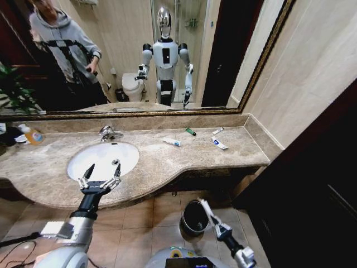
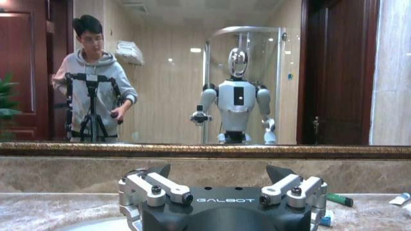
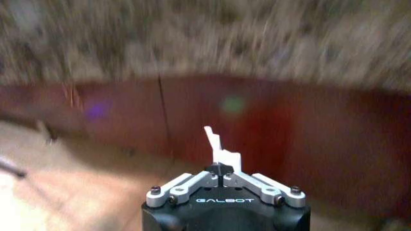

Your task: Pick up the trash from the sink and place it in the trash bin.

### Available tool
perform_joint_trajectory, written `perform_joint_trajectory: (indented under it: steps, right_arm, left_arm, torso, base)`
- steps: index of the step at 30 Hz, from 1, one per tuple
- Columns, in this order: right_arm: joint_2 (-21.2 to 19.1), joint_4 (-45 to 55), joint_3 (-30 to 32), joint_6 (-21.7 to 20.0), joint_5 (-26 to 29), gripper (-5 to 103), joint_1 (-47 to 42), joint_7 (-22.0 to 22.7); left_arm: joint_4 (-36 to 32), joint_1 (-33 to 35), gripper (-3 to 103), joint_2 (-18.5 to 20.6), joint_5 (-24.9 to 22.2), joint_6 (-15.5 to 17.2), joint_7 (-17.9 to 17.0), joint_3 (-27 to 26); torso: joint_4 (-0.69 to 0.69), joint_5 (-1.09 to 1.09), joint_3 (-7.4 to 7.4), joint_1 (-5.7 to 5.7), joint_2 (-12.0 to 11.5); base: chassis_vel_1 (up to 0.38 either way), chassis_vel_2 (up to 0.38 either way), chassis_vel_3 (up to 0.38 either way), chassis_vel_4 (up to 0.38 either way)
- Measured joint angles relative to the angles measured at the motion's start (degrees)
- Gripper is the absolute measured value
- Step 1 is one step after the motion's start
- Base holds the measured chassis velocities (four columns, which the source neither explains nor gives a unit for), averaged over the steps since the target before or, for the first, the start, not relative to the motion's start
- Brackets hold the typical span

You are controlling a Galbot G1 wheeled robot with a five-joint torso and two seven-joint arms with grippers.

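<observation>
**One scrap pinched over the bin, four left on the worktop**

My right gripper (image 1: 205,207) hangs low in front of the vanity, its jaws closed on a thin white piece of trash (image 3: 220,147) that sticks straight out past the tips; in the right wrist view it looks like a flat, jagged white sliver. The black trash bin (image 1: 194,218) with its shiny rim stands on the floor tiles, just at 9 o'clock of those jaws in the head view, so the sliver sits over the bin's edge.

My left gripper (image 1: 100,176) hovers over the front rim of the white oval sink (image 1: 103,157), jaws spread wide apart and holding nothing. The chrome tap (image 1: 108,133) stands at 12 o'clock of the basin.

On the marble worktop (image 1: 234,151), at 2 o'clock of the sink and well apart from both pairs of jaws, I count four pieces: one white tube with a blue end (image 1: 172,142), one small green piece (image 1: 191,132), one small white packet (image 1: 217,130) and one white packet with blue marks (image 1: 220,144). At 10 o'clock of the basin stands one clear bottle with an orange label (image 1: 32,135).
</observation>
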Motion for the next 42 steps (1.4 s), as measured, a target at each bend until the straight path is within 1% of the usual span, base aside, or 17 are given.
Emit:
perform_joint_trajectory:
  steps: [2,5,6,7,15,19,25,26,27,30,31,33,34,37,38,40,42]
  right_arm:
    - [0.94,-3.22,-1.17,-1.44,-1.06,0,2.74,0.04]
    - [2.95,-9.95,-2.72,-4.31,-5.67,0,8.4,-0.03]
    - [3.68,-12.09,-3.01,-4.92,-7.33,0,10.17,-0.12]
    - [3.68,-12.09,-3.01,-4.92,-7.33,0,10.17,-0.12]
    - [8.79,-28.43,-3.93,-7.56,-16.62,0,22.83,-0.08]
    - [9.0,-29.19,-3.88,-7.84,-19.47,0,24.48,-0.26]
    - [8.79,-29.65,-3.8,-8.23,-20.03,-2,25.08,-0.07]
    - [8.68,-29.64,-3.8,-8.23,-20.0,3,25.03,-0.06]
    - [8.68,-29.64,-3.8,-8.23,-20.0,3,25.03,-0.06]
    - [8.58,-29.41,-3.6,-8.19,-19.62,19,24.8,0.4]
    - [8.58,-29.41,-3.6,-8.19,-19.62,19,24.8,0.4]
    - [8.57,-29.09,-3.58,-8.04,-19.15,30,24.57,0.74]
    - [8.57,-29.09,-3.58,-8.04,-19.15,30,24.57,0.74]
    - [8.65,-28.77,-3.42,-7.45,-18.78,46,24.23,1.74]
    - [8.65,-28.77,-3.42,-7.45,-18.78,46,24.23,1.74]
    - [8.67,-28.24,-3.36,-7.12,-18.58,57,23.7,2.55]
    - [8.67,-28.15,-3.35,-7.08,-18.54,57,23.62,2.64]
  left_arm:
    - [0.0,0.0,100,0.0,0.0,0.0,0.0,0.0]
    - [0.0,0.0,100,0.0,0.0,0.0,0.0,0.01]
    - [-0.01,0.0,100,0.0,0.0,0.0,0.0,-0.01]
    - [-0.01,0.0,100,0.0,0.0,0.0,0.0,-0.01]
    - [0.0,0.0,100,0.0,0.0,0.0,0.0,0.0]
    - [0.0,0.0,100,0.0,0.0,0.0,0.0,0.0]
    - [0.0,0.0,100,0.0,0.0,0.0,0.0,0.0]
    - [0.0,0.0,100,0.0,0.0,0.0,0.0,0.0]
    - [0.0,0.0,100,0.0,0.0,0.0,0.0,0.0]
    - [0.0,0.0,100,0.0,0.0,0.0,0.0,0.0]
    - [0.0,0.0,100,0.0,0.0,0.0,0.0,0.0]
    - [0.0,0.0,100,0.0,0.0,0.0,0.0,0.0]
    - [0.0,0.0,100,0.0,0.0,0.0,0.0,0.0]
    - [0.0,0.0,100,0.0,0.0,0.0,0.0,0.0]
    - [0.0,0.0,100,0.0,0.0,0.0,0.0,0.0]
    - [0.0,0.0,100,0.0,0.0,0.0,0.0,0.0]
    - [0.0,0.0,100,0.0,0.0,0.0,0.0,0.0]
  torso:
    - [0.01,0.02,0.0,0.0,0.0]
    - [0.01,-0.04,0.0,0.01,0.0]
    - [0.01,0.01,0.0,0.01,0.0]
    - [0.01,0.01,0.0,0.01,0.0]
    - [0.0,0.0,0.01,0.01,0.0]
    - [0.0,0.0,0.0,0.01,0.0]
    - [0.0,0.0,0.0,0.01,0.0]
    - [0.0,0.0,0.0,0.01,0.0]
    - [0.0,0.0,0.0,0.01,0.0]
    - [0.0,0.0,0.0,0.01,0.0]
    - [0.0,0.0,0.0,0.01,0.0]
    - [0.0,0.0,0.0,0.01,0.0]
    - [0.0,0.0,0.0,0.01,0.0]
    - [0.0,0.0,0.0,0.01,0.0]
    - [0.0,0.0,0.0,0.01,0.0]
    - [0.0,0.0,0.0,0.01,0.0]
    - [0.0,0.0,0.0,0.0,0.0]
  base:
    - [0.0,0.0,0.0,0.0]
    - [0.0,0.0,0.0,0.0]
    - [0.0,0.0,0.0,0.0]
    - [0.0,0.0,0.0,0.0]
    - [0.0,0.0,0.0,0.0]
    - [0.0,0.0,0.0,0.0]
    - [0.0,0.0,0.0,0.0]
    - [0.0,0.0,0.0,0.0]
    - [0.0,0.0,0.0,0.0]
    - [0.0,0.0,0.0,0.0]
    - [0.0,0.0,0.0,0.0]
    - [0.0,0.0,0.0,0.0]
    - [0.0,0.0,0.0,0.0]
    - [0.0,0.0,0.0,0.0]
    - [0.0,0.0,0.0,0.0]
    - [0.0,0.0,0.0,0.0]
    - [0.0,0.0,0.0,0.0]
